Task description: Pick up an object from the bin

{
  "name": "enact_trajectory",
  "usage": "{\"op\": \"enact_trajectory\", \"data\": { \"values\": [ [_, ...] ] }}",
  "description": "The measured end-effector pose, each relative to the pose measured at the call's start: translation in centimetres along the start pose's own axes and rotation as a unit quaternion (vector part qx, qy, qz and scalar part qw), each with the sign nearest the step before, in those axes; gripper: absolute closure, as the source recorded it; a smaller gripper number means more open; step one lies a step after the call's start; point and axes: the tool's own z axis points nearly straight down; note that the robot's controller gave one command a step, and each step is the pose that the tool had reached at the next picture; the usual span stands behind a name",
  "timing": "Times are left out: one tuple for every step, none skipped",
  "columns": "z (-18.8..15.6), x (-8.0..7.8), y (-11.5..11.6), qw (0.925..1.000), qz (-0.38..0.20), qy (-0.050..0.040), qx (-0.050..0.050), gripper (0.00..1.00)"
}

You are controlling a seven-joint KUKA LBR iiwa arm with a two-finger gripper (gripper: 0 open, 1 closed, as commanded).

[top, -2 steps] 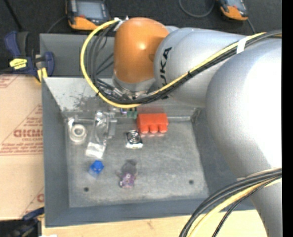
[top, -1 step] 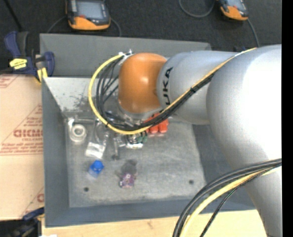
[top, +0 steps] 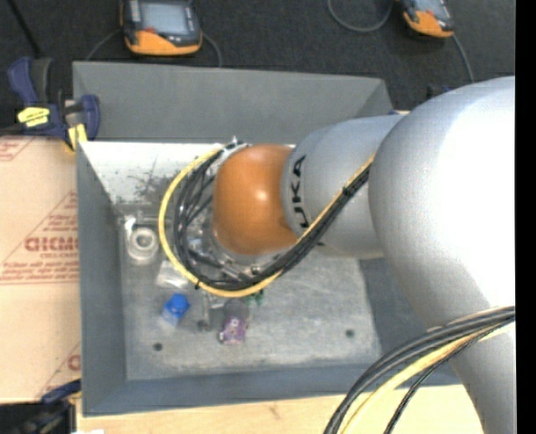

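Gripper [top: 215,310] over lower-left part of bin [top: 105,269], betw. blue cap-like piece [top: 175,308] and purple bit [top: 233,330]; open or clenched, we can't tell.
We judge both small, light, prob. rigid; we'd take the blue one across its sides, w/ care it doesn't skid.

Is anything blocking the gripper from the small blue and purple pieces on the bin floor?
Nothing visible does. The gripper sits low between the blue piece and the purple piece, close to both; the white ring lies apart, to their left.
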Motion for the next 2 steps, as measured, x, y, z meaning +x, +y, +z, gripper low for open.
{"op": "enact_trajectory", "data": {
  "values": [
    [0.93,0.01,2.51,0.9773,-0.211,0.0158,-0.003,0.0],
    [0.89,0.0,2.48,0.9778,-0.209,0.0158,-0.003,1.0]
  ]
}}
